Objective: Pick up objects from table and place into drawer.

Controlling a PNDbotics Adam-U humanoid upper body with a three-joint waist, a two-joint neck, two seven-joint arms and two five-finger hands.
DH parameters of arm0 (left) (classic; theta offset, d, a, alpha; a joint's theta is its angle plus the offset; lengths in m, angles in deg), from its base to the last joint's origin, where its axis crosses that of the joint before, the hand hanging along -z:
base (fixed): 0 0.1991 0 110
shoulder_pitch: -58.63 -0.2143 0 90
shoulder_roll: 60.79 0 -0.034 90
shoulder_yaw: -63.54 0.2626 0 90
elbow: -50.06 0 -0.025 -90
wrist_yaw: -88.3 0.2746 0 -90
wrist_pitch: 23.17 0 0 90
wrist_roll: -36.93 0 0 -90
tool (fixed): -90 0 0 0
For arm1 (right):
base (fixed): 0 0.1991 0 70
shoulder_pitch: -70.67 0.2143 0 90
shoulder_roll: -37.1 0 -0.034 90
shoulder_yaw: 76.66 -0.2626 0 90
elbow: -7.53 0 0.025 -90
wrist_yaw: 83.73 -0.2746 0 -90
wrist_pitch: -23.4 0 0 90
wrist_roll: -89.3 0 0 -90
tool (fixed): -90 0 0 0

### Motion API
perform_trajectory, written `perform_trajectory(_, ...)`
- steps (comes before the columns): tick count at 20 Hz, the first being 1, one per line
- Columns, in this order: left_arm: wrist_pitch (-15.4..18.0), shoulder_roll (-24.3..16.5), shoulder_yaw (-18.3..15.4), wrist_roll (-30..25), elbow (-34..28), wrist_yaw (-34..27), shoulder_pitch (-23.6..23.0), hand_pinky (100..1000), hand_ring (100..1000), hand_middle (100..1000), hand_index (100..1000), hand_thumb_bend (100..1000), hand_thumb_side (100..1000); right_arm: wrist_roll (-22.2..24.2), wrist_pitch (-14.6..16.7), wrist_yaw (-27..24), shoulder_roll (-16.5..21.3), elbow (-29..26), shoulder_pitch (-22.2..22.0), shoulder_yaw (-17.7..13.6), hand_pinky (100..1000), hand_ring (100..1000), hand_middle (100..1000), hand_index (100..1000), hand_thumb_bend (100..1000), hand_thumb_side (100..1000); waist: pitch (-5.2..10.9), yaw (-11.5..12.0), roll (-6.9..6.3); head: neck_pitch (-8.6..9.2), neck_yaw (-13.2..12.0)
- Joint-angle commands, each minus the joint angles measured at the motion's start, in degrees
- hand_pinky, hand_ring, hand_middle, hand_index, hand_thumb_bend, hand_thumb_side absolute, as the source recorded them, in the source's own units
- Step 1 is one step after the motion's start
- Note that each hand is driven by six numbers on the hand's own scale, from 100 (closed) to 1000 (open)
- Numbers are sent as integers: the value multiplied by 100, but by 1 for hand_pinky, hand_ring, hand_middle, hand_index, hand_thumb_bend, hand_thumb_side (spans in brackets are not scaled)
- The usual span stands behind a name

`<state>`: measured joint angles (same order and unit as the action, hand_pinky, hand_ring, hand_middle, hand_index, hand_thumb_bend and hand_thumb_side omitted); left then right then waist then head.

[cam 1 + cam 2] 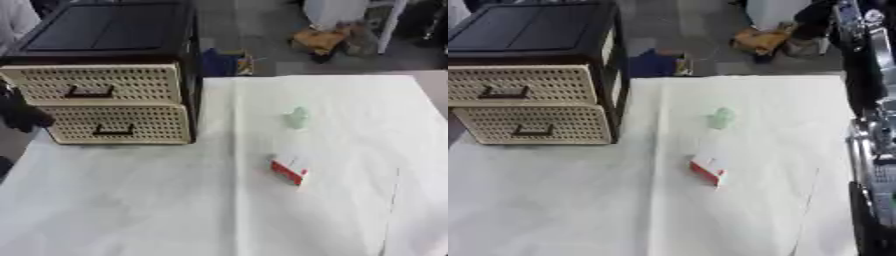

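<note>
Two hands are to be reported, yet their state cannot be told from either view. Near the counter's (131,200) middle lie a red-and-white box (290,170) and, just beyond it, a pale green object (297,118). Both drawers (118,125) at the far left corner are closed; one should be opened first, I judge.

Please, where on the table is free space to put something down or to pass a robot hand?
The near part of the table, in front of the red-and-white box, is bare. The right side beyond the pale green thing is bare too. The back left is taken by the drawer unit. Between box and green thing the gap is narrow.
</note>
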<state>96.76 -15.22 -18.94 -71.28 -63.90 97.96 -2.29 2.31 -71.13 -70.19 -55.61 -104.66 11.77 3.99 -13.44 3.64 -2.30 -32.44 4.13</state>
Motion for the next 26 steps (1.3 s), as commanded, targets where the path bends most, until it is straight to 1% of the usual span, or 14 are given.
perform_trajectory(1, -160, -174, 25, -172, -63, -112, 212, 296, 458, 511, 833, 100, 725, 17, 19, -13, 114, -44, 111, 22, 636, 561, 563, 869, 141, 1000, 90, -9, 7, 101, 19)
perform_trajectory(3, -297, -218, 85, -281, -63, -89, 311, 261, 425, 495, 835, 100, 735, 27, 25, -14, 106, -34, 116, 27, 636, 561, 562, 869, 141, 1000, 81, -25, 10, 130, 48)
perform_trajectory(5, -458, -242, 146, -393, -63, -71, 407, 146, 309, 409, 844, 100, 763, 35, 27, -18, 102, -26, 114, 30, 636, 560, 562, 869, 141, 1000, 72, -41, 7, 167, 63)
perform_trajectory(6, -537, -252, 175, -457, -63, -77, 452, 110, 269, 377, 847, 100, 811, 40, 28, -20, 103, -21, 113, 33, 635, 559, 562, 869, 142, 1000, 68, -50, 4, 186, 63)
perform_trajectory(7, -603, -258, 200, -532, -63, -91, 496, 100, 247, 359, 849, 100, 828, 44, 28, -21, 106, -17, 113, 34, 635, 559, 562, 869, 142, 1000, 65, -58, 0, 200, 63)
perform_trajectory(8, -651, -261, 220, -613, -63, -113, 538, 100, 181, 306, 855, 100, 886, 47, 29, -23, 110, -13, 113, 34, 635, 559, 561, 869, 142, 1000, 61, -66, -4, 211, 62)
perform_trajectory(10, -704, -242, 246, -833, -63, -193, 643, 100, 100, 224, 849, 100, 930, 51, 30, -25, 121, -3, 114, 35, 635, 559, 561, 870, 142, 1000, 55, -79, -14, 225, 62)
perform_trajectory(11, -728, -223, 246, -952, -63, -248, 707, 100, 100, 200, 851, 100, 941, 53, 30, -26, 125, 2, 112, 36, 635, 559, 561, 870, 142, 1000, 53, -83, -20, 228, 64)
perform_trajectory(12, -751, -206, 240, -1061, -63, -303, 764, 100, 100, 139, 855, 100, 967, 56, 31, -27, 129, 5, 110, 36, 635, 559, 560, 870, 142, 1000, 50, -87, -26, 234, 61)
perform_trajectory(14, -787, -172, 227, -1263, -25, -399, 872, 100, 100, 100, 853, 100, 995, 57, 27, -28, 134, 9, 104, 35, 635, 558, 560, 870, 141, 1000, 46, -97, -39, 245, 52)
perform_trajectory(18, -751, -47, 260, -1646, 275, -502, 1108, 100, 100, 100, 835, 100, 1000, 59, 12, -27, 133, 12, 85, 35, 635, 558, 559, 870, 141, 1000, 51, -113, -56, 248, 41)
perform_trajectory(20, -710, 22, 303, -1855, 484, -478, 1229, 100, 100, 100, 865, 100, 1000, 61, 3, -25, 132, 11, 68, 30, 634, 557, 558, 871, 140, 1000, 54, -121, -62, 248, 31)
perform_trajectory(23, -682, 138, 379, -2132, 793, -454, 1407, 100, 100, 100, 867, 100, 1000, 57, -11, -24, 127, 4, 54, 26, 634, 557, 558, 871, 138, 1000, 59, -132, -66, 253, 13)
perform_trajectory(26, -570, 263, 421, -2465, 1076, -381, 1611, 100, 100, 100, 889, 100, 1000, 48, -23, -19, 128, 4, 47, 21, 634, 557, 557, 871, 131, 1000, 62, -139, -67, 251, 0)
